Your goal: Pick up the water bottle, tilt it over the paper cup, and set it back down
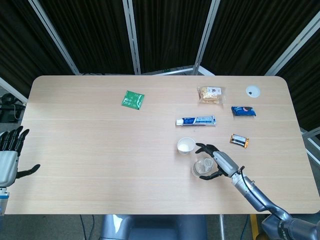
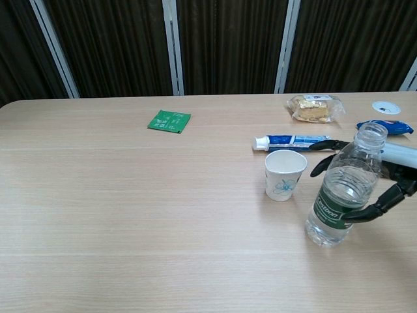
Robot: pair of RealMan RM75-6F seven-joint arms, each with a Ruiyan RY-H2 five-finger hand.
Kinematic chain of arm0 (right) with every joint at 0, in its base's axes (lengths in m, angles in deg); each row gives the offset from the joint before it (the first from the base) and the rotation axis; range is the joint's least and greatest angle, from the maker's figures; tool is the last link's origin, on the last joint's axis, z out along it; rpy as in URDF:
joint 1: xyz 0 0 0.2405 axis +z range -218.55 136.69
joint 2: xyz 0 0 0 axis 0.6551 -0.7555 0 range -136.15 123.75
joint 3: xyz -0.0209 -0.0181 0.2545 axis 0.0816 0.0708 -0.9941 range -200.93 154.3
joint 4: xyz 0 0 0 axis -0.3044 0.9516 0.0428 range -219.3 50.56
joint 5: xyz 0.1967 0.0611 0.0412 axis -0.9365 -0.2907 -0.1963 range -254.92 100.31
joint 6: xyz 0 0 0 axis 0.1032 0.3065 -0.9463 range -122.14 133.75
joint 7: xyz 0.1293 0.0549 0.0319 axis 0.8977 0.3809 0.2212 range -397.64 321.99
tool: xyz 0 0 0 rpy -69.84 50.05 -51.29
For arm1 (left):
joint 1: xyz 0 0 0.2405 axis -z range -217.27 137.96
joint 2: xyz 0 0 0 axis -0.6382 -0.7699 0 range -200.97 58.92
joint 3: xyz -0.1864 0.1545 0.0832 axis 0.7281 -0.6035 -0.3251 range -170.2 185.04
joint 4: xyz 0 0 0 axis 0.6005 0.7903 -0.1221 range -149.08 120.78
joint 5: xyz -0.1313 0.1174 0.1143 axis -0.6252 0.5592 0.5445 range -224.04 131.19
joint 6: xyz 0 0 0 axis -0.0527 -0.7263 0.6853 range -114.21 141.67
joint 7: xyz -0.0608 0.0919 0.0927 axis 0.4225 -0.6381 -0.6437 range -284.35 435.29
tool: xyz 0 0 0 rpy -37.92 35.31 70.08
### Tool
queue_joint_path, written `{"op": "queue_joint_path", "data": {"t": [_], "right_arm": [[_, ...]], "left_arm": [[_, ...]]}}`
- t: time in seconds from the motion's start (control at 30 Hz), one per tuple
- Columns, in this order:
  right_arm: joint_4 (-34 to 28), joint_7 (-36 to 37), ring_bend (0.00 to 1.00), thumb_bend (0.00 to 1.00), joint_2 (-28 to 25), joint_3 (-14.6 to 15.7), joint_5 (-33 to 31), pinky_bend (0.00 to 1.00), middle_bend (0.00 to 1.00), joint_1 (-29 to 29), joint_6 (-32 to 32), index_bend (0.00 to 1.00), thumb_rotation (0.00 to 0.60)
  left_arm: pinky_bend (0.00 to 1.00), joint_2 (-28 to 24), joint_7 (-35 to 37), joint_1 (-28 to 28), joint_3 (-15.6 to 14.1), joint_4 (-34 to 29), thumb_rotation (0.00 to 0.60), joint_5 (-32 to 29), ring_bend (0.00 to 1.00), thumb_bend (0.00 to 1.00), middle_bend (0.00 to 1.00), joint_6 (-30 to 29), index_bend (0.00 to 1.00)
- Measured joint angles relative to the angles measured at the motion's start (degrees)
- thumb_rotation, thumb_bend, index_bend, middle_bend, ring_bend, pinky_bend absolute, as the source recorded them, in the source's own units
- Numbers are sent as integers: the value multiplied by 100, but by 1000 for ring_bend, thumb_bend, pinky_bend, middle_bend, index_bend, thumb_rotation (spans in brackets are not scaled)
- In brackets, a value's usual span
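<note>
A clear water bottle point(image 1: 202, 167) point(image 2: 342, 189) with a green label stands upright and uncapped at the table's front right. A white paper cup point(image 1: 186, 145) point(image 2: 285, 175) stands just to its left and a little farther back. My right hand point(image 1: 220, 161) point(image 2: 391, 177) is at the bottle's right side. Its fingers point(image 2: 324, 162) curve behind the bottle and its thumb point(image 2: 373, 208) reaches the front near the label, spread and not clamped. My left hand point(image 1: 9, 160) hangs open off the table's left edge, seen only in the head view.
A toothpaste tube point(image 1: 195, 120) point(image 2: 293, 142) lies behind the cup. Farther back are a snack pack point(image 1: 210, 94) point(image 2: 315, 107), a blue packet point(image 1: 243, 111) point(image 2: 384, 126), a white disc point(image 1: 252, 90) and a green sachet point(image 1: 132, 99) point(image 2: 169, 121). An orange bar point(image 1: 239, 141) lies right of the cup.
</note>
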Motion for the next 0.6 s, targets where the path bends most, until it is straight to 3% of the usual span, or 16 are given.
{"op": "queue_joint_path", "data": {"t": [0.13, 0.37, 0.6], "right_arm": [[-25, 15, 205, 0, 57, -24, -67, 61, 300, 30, -33, 124, 600], [59, -36, 338, 2, 214, -73, -142, 170, 447, 8, 106, 297, 600], [140, -149, 436, 185, 298, -79, -201, 311, 557, -9, 125, 408, 600]], "left_arm": [[0, -2, -1, 0, 2, -2, 600, -8, 0, 0, 0, -5, 0], [0, -7, 20, 10, 13, 14, 600, -42, 0, 0, 0, 14, 0], [0, -4, 20, 20, 15, 16, 600, -50, 0, 0, 0, 25, 0]]}}
